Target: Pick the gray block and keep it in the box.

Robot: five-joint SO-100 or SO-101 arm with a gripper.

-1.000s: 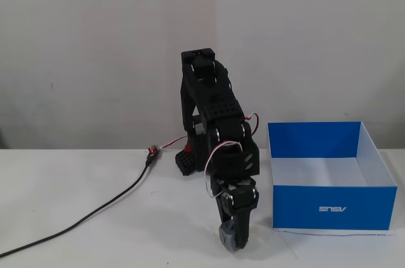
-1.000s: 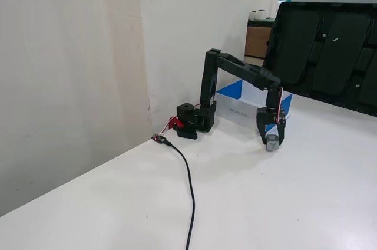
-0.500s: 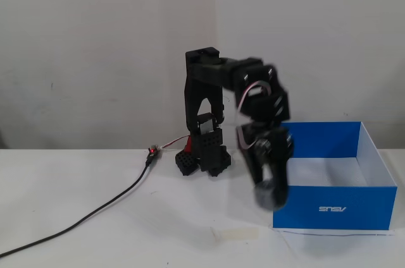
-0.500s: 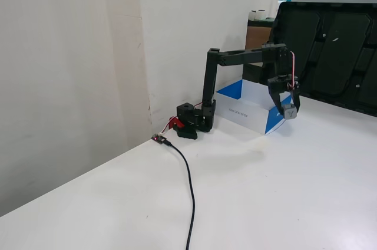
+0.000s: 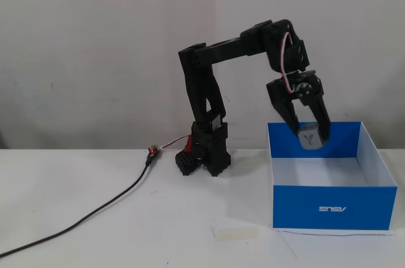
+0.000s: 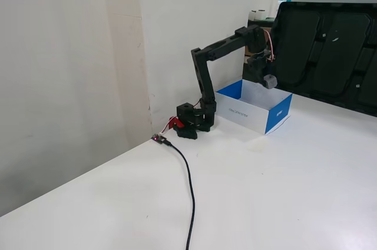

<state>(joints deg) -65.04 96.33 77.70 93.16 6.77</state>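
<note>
The gray block (image 5: 310, 137) is held between my gripper's fingers, above the inside of the box near its back wall. It also shows in a fixed view (image 6: 270, 81), raised over the box. My gripper (image 5: 309, 135) points down and is shut on the block. The box (image 5: 333, 208) is blue with a white interior and a small white logo on its front wall; it stands to the right of the arm's base. In the other fixed view the box (image 6: 281, 112) lies to the right of the base, near the wall.
The arm's black base (image 5: 207, 151) stands at the table's back, with a red part beside it. A black cable (image 5: 95, 210) runs from the base to the left front. A strip of tape (image 5: 235, 233) lies on the table in front. Dark panels (image 6: 330, 49) stand behind the box.
</note>
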